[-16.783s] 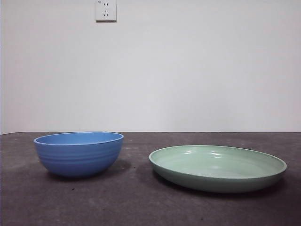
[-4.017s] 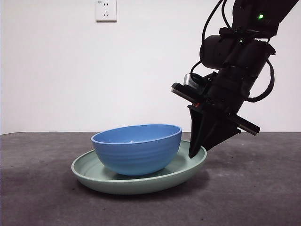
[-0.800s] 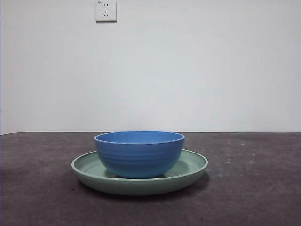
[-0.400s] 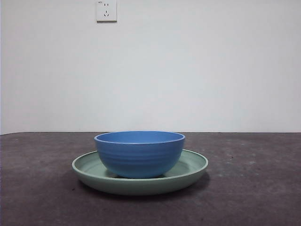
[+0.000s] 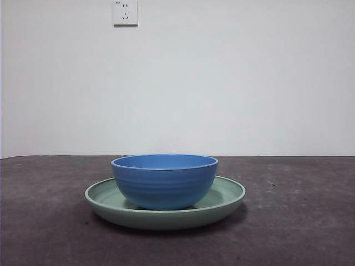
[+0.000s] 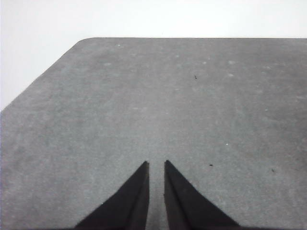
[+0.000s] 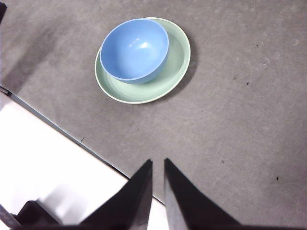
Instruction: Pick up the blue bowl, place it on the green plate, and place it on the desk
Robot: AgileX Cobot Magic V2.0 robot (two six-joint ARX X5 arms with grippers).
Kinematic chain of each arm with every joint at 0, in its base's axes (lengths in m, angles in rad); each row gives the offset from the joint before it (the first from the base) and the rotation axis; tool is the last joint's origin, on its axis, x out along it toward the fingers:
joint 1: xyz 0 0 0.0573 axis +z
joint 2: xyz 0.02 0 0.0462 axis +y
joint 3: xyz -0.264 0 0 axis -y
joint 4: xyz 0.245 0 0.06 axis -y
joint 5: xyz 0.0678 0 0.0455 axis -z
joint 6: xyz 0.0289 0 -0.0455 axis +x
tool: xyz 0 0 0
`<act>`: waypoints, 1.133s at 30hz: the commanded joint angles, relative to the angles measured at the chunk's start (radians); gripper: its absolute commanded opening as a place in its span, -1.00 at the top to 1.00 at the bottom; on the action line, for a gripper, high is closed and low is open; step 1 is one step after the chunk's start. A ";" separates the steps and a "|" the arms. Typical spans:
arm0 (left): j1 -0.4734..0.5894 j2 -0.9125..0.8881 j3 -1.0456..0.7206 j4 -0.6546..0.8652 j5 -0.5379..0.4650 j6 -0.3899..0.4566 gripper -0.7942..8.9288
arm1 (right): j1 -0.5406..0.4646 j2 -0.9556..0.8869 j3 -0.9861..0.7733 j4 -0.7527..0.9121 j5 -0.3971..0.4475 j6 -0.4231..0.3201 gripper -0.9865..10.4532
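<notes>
The blue bowl [image 5: 164, 179] stands upright inside the green plate [image 5: 224, 201], and the plate rests flat on the dark desk [image 5: 299, 233]. From high up, the right wrist view shows the same stack: blue bowl [image 7: 134, 49] on green plate [image 7: 176, 62], far from my right gripper [image 7: 158, 165], whose jaws are shut with nothing in them. My left gripper [image 6: 156, 166] is also shut and empty, hovering over bare desk [image 6: 192, 105]. Neither arm appears in the front view.
A white wall with a power socket [image 5: 125, 12] stands behind the desk. The desk's edge [image 7: 62, 132] runs near the right gripper, with white floor beyond it. A rounded desk corner [image 6: 84, 42] shows in the left wrist view.
Over the last second only my left gripper moved, slowly. Earlier the bowl and plate stood apart, and 4 seconds ago an arm was at the plate's right rim; it has since withdrawn.
</notes>
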 commanded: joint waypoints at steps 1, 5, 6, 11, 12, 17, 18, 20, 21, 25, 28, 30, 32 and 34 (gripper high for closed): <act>0.002 -0.002 -0.029 0.028 -0.006 -0.002 0.73 | 0.006 0.004 0.018 0.010 0.000 -0.005 0.77; 0.003 -0.002 -0.037 0.031 -0.006 -0.002 0.73 | 0.006 0.004 0.018 0.010 0.000 -0.005 0.77; 0.003 -0.002 -0.039 0.036 -0.006 -0.002 0.73 | 0.006 0.004 0.018 0.010 0.000 -0.005 0.77; 0.004 -0.002 -0.055 0.078 -0.006 -0.002 0.73 | 0.006 0.004 0.018 0.010 0.000 -0.005 0.77; 0.005 -0.002 -0.055 0.078 -0.006 -0.002 0.73 | 0.006 0.004 0.018 0.010 0.000 -0.005 0.77; 0.006 -0.002 -0.055 0.080 -0.006 -0.002 0.73 | 0.006 0.004 0.018 0.010 0.000 -0.005 0.77; 0.005 -0.002 -0.055 0.080 -0.006 -0.002 0.73 | 0.006 0.004 0.018 0.010 0.000 -0.005 0.77; 0.006 -0.002 -0.055 0.080 -0.006 -0.002 0.73 | 0.006 0.004 0.018 0.010 0.000 -0.005 0.77; 0.006 -0.002 -0.055 0.080 -0.006 -0.002 0.73 | 0.006 0.004 0.018 0.010 0.000 -0.005 0.77; 0.006 -0.002 -0.055 0.080 -0.006 -0.002 0.73 | 0.006 0.004 0.018 0.010 0.000 -0.005 0.77; 0.006 -0.002 -0.055 0.080 -0.006 -0.002 0.73 | 0.006 0.004 0.018 0.010 0.000 -0.005 0.77; 0.006 -0.002 -0.055 0.080 -0.006 -0.002 0.73 | 0.006 0.004 0.018 0.010 0.000 -0.005 0.77; 0.006 -0.002 -0.055 0.080 -0.006 -0.002 0.73 | 0.006 0.004 0.018 0.010 0.000 -0.005 0.77; 0.006 -0.002 -0.055 0.080 -0.006 -0.002 0.73 | 0.006 0.004 0.018 0.010 0.000 -0.005 0.77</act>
